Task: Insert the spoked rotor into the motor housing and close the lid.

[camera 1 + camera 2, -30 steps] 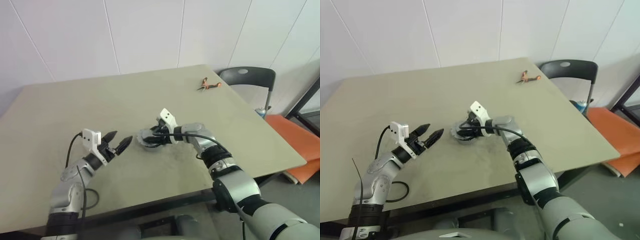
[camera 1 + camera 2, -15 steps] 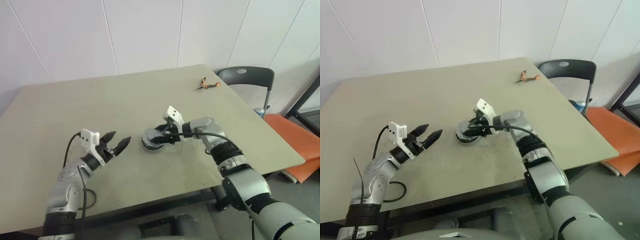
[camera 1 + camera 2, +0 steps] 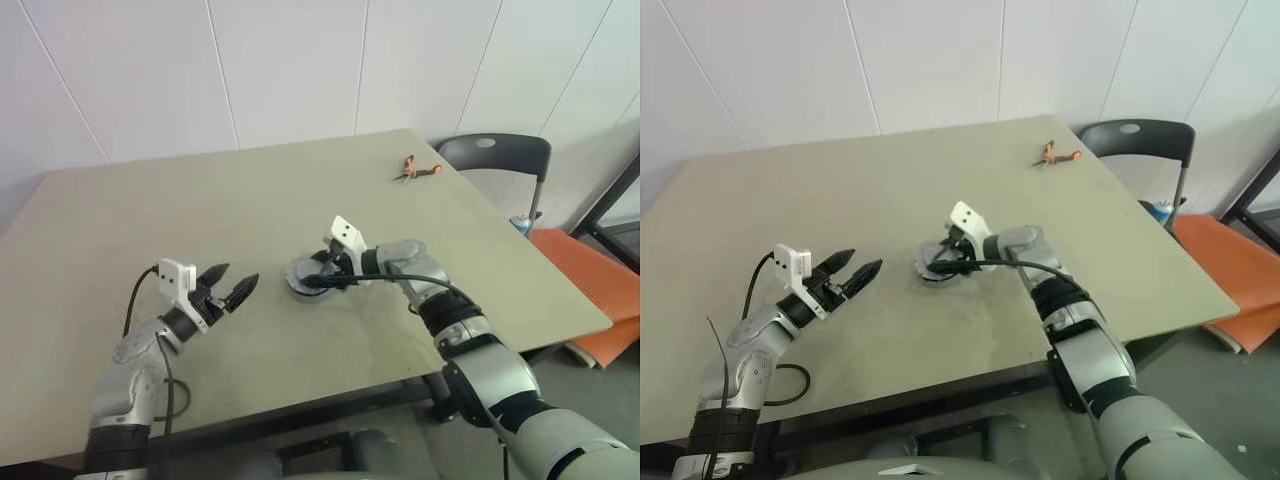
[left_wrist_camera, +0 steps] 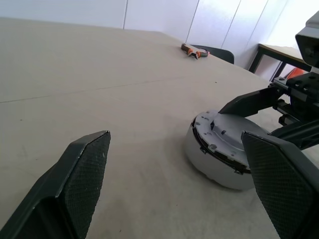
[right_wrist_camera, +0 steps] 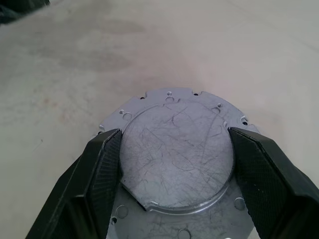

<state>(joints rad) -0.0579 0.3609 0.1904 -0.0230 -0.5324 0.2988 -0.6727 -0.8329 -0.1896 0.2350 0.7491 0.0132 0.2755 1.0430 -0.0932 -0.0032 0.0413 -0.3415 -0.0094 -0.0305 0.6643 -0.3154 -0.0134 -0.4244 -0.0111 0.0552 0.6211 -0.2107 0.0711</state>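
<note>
no readable text, no labels, no brand marks, no numbers on anything in view

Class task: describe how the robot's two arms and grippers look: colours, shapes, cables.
Both arms are silver-grey with black joints. Each wrist carries a white camera block. The left gripper and right gripper each have two black, tapered, textured fingers. Black cables run along both arms.
</note>
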